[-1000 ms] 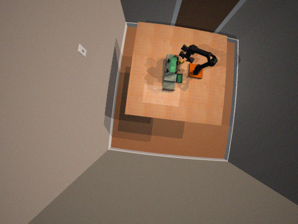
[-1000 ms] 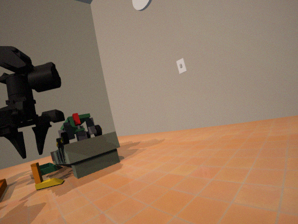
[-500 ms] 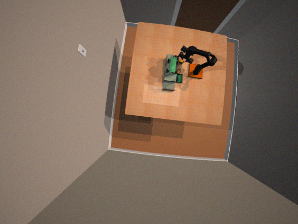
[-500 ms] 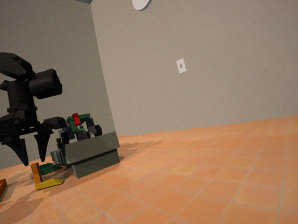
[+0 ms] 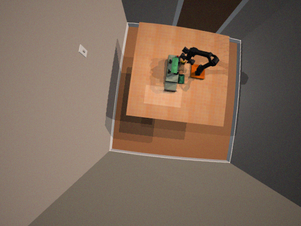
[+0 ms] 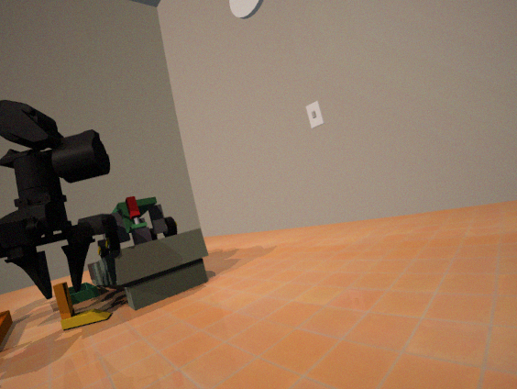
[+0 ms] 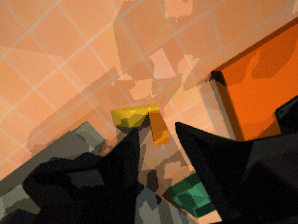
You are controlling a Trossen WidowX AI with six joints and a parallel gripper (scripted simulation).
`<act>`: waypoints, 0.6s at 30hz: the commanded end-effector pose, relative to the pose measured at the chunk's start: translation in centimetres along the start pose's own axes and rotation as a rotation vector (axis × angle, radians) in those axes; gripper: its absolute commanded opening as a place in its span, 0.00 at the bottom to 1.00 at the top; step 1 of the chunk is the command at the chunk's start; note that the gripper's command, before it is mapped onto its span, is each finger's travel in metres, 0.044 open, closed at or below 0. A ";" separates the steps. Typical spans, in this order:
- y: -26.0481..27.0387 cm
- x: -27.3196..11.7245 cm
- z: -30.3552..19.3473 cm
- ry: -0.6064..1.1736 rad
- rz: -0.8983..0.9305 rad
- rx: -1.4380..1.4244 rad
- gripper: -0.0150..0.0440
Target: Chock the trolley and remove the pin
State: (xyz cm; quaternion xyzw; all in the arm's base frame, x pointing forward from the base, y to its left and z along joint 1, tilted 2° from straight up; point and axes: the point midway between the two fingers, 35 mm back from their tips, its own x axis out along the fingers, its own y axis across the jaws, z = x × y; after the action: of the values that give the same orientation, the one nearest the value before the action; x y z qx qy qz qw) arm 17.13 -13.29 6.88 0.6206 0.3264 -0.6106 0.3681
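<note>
The green trolley stands on the grey-green ramp. The red-headed stop pin is upright at the trolley's uphill end. The chock stands on the table beside the ramp, yellow body down, with its orange handle upright. My gripper is open, pointing down, its fingertips apart on either side of the handle's top in view. Contact cannot be told. The green tray shows no pin.
The orange base plate of my arm lies on the side of the chock away from the ramp. The tray sits close beside the ramp's lower part. The ramp's raised end and the trolley stand close to my gripper.
</note>
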 end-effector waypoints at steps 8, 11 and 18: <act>-0.1 1.8 0.1 -0.002 -0.008 0.003 0.58; -0.1 2.2 0.1 -0.002 -0.008 0.003 0.58; -0.1 1.9 0.0 0.000 -0.003 0.001 0.35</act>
State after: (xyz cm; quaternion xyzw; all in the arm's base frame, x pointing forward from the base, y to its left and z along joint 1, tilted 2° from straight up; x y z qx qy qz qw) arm 17.11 -13.32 4.93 0.6202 0.3274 -0.6115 0.3663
